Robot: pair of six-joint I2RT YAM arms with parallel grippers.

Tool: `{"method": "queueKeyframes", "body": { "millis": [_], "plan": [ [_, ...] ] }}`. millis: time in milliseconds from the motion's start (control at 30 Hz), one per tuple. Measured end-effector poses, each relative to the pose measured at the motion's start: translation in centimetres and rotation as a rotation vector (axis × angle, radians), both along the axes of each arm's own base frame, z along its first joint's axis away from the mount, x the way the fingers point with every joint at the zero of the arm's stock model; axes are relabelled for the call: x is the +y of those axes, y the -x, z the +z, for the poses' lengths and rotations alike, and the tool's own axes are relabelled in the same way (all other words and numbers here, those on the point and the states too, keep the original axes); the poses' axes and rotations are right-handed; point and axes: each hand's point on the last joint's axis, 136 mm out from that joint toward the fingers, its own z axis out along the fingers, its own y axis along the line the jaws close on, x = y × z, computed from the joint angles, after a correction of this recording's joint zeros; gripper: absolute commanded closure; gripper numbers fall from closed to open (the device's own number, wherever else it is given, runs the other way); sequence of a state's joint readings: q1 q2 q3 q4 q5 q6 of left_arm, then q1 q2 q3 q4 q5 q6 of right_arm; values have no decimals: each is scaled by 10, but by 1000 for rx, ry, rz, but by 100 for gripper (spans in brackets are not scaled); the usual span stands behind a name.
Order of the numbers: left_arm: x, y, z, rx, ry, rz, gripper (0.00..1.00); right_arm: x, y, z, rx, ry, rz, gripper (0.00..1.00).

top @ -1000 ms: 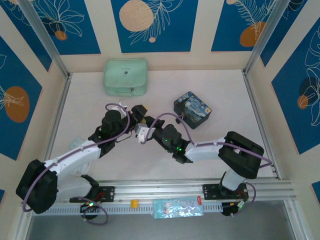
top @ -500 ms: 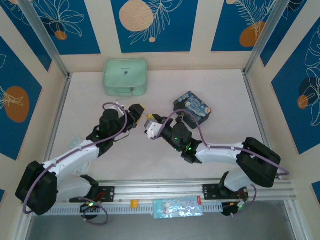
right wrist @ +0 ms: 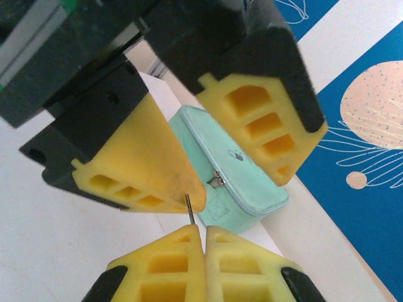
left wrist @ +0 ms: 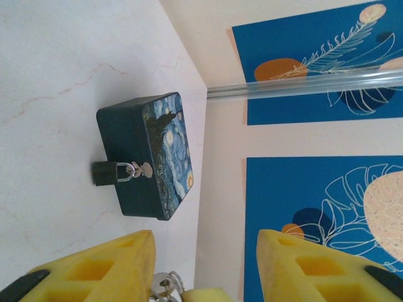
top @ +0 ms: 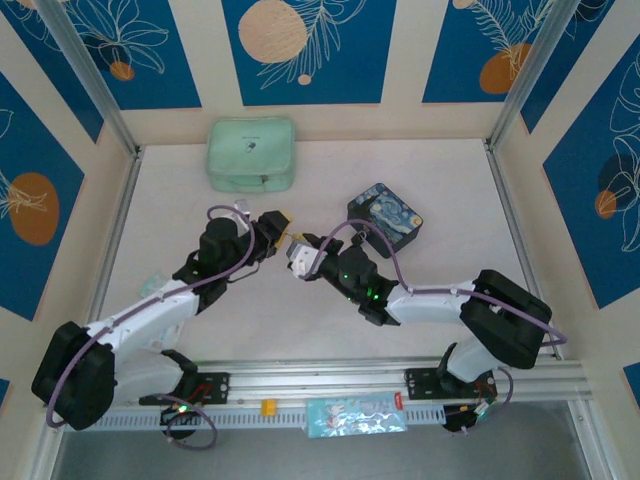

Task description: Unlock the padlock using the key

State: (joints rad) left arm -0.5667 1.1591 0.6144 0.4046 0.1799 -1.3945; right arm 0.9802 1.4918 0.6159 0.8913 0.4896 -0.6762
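Over pale tabletop (top: pixel 450 180), right hand (right wrist: pixel 203 229) clamps the key (right wrist: pixel 189 209); left hand (left wrist: pixel 204 242) gapes partly around it.

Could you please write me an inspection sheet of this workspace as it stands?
Surface: pale marbled table.
Job's things: padlock hangs from the tin box; key is pinched in the right gripper, tip protruding.
Clutter: mint pouch at the far side; printed packet on the near rail.
Grippers: left gripper open, jaws either side of the key; right gripper shut on the key.
Cables: purple cables looped along both arms.
Surroundings: blue leaf-patterned wall panels, aluminium frame posts.
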Motion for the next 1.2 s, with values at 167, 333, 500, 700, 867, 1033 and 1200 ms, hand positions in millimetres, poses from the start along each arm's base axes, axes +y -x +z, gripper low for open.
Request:
{"method": "queueKeyframes", "body": {
  "millis": [167,333,500,700,867,1033,1200],
  "plan": [
    [-1,-1,-4,19,6,0,59,2,-1,-2,0,2,0,100],
    [-1,-1,-6,28,5,1,71,3,-1,-3,-4,2,2,100],
    [-1,-1,-8,40,4,3,90,3,-2,2,-23,-8,-3,100],
    [-1,-1,-12,61,6,8,100,4,-2,2,-37,6,-6,100],
    [-1,-1,-12,53,0,5,100,6,0,0,-32,8,2,57],
    [2,-3,-14,0,-65,-6,100,1,8,2,77,-35,23,35],
    [14,-7,-15,-80,-178,-5,100,-38,-3,41,283,-255,-31,29]
  ]
}}
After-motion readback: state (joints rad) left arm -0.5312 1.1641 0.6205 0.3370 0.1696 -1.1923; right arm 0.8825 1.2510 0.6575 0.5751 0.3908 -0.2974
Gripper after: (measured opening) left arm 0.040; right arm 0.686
